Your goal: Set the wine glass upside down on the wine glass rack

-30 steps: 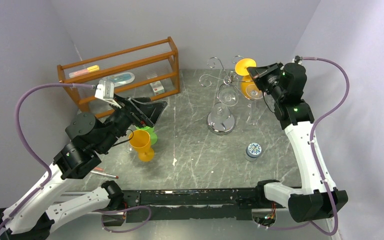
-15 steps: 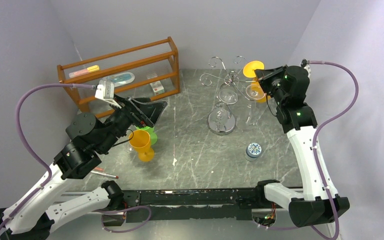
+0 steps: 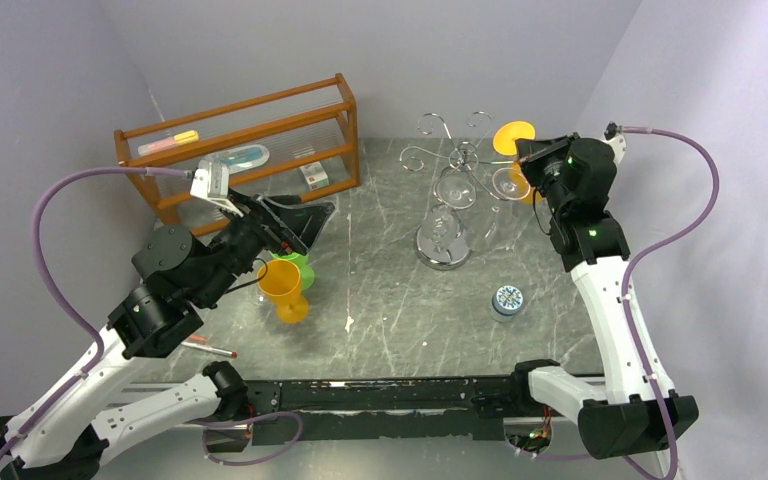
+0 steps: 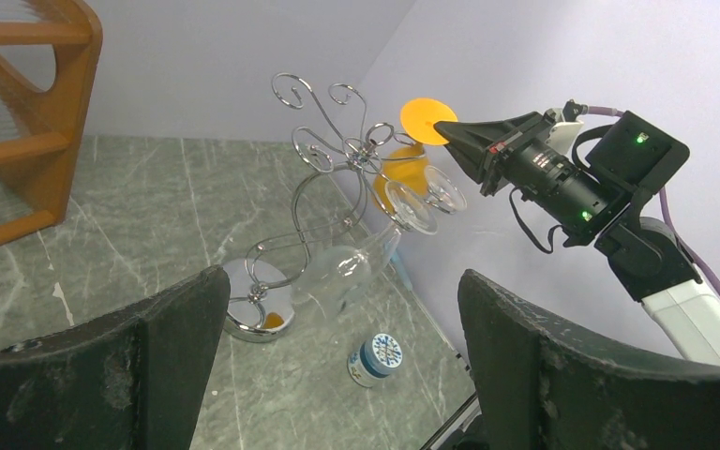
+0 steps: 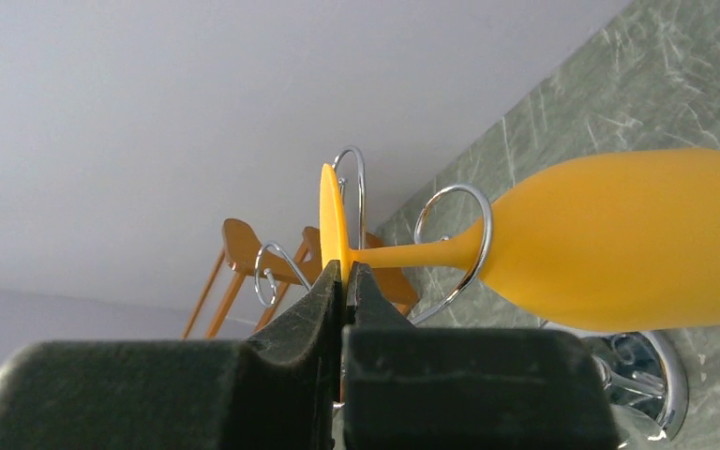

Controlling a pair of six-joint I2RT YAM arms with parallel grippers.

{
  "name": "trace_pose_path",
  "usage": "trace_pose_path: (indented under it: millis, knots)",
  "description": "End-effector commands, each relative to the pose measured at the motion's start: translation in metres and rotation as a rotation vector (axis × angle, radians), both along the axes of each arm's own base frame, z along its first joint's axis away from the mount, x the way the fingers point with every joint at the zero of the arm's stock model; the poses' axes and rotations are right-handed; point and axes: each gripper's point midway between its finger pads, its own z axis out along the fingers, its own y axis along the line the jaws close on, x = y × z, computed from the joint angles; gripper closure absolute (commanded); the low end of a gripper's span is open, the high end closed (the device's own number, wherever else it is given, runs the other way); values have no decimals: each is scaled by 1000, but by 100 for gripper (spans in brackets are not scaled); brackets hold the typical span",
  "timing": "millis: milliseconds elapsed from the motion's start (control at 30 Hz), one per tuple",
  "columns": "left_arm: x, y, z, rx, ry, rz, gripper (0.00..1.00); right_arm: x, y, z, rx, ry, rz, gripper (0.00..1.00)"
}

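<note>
The orange wine glass (image 3: pixel 513 135) hangs upside down, its round foot up and its bowl (image 5: pixel 619 234) below. My right gripper (image 5: pixel 342 272) is shut on the rim of that foot, at the right side of the chrome wine glass rack (image 3: pixel 450 160). In the right wrist view the stem crosses one curled arm (image 5: pixel 455 239) of the rack. The left wrist view shows the glass's foot (image 4: pixel 428 114) beside the rack's top scrolls (image 4: pixel 337 150). My left gripper (image 3: pixel 310 225) stands open and empty, well left of the rack; its fingers (image 4: pixel 150 375) frame the scene.
Two clear glasses (image 3: pixel 455 190) hang upside down on the rack above its round shiny base (image 3: pixel 440 248). A small blue-lidded jar (image 3: pixel 506 300) stands in front. A second orange glass (image 3: pixel 282 285) and a green cup (image 3: pixel 302 266) sit under the left arm. A wooden shelf (image 3: pixel 240 130) is at the back left.
My right gripper has carried the orange glass a little to the right, toward the rack's right-hand arm. The left arm has not moved.
</note>
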Motion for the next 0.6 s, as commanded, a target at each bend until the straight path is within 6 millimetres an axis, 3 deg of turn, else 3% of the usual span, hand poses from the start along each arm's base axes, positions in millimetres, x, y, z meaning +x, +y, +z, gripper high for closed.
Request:
trace_pose_path:
  millis: [0, 567]
  knots:
    - [1, 1, -7, 23, 10, 11, 5, 4, -15, 23, -14, -90, -70, 100]
    - [1, 3, -9, 28, 13, 15, 5, 11, -28, 17, 1, -98, -118, 96]
